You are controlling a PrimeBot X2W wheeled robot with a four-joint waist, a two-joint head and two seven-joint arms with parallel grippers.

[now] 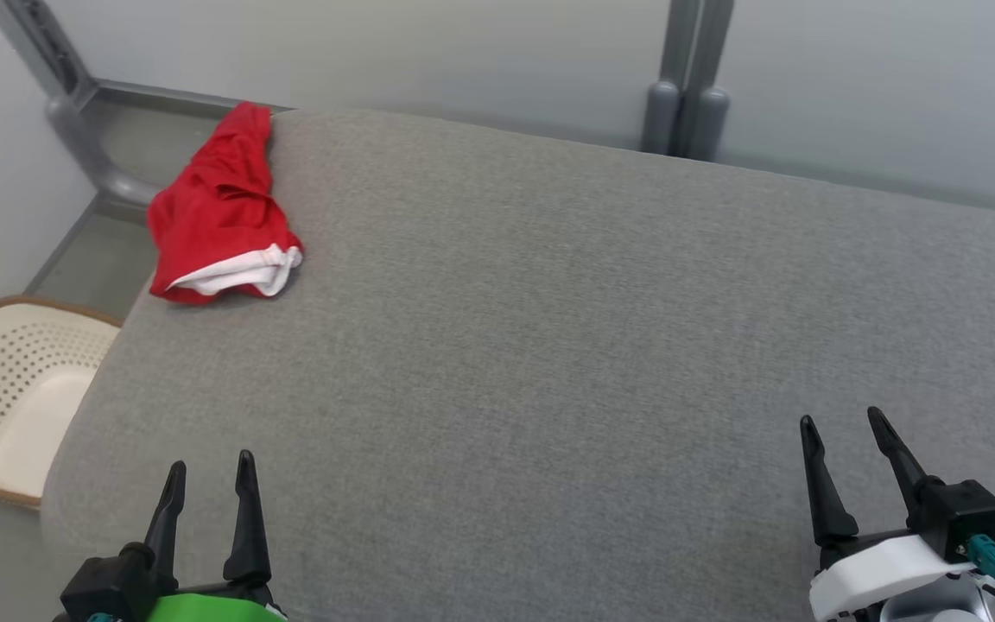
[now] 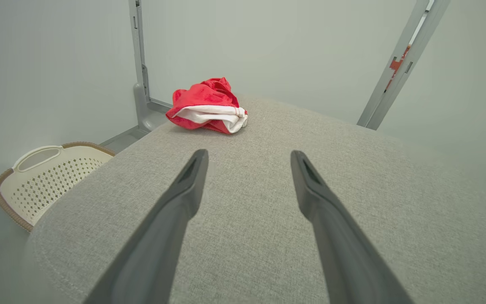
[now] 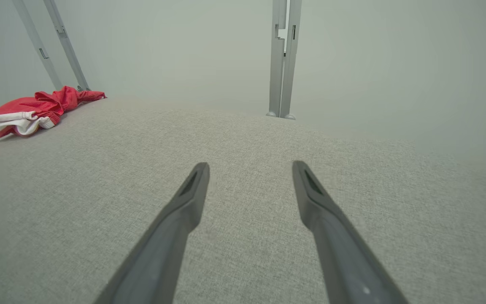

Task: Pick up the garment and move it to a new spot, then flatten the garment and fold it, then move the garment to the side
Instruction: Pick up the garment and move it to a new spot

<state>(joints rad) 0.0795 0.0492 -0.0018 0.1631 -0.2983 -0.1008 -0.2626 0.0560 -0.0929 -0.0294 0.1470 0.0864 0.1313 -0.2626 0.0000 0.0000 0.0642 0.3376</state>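
I see a grey fabric tabletop [image 1: 549, 345], a cream perforated basket [image 1: 5, 397] on the floor [image 1: 104, 259] left of it, and grey posts [image 1: 687, 104] behind.

Right hand [image 3: 250, 169] with fingers spread above grey cushion [image 3: 243, 202], crumpled red-and-white garment [image 3: 28, 112] far left

garment [image 1: 219, 207]: far-left on surface [image 1: 567, 345] | basket [image 1: 9, 389]: left of surface

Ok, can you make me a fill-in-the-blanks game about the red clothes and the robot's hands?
1. The garment is white and ____.
2. It lies at the far ____ corner of the table.
3. The left gripper and the right gripper are both ____, holding nothing.
Missing words: red; left; open.
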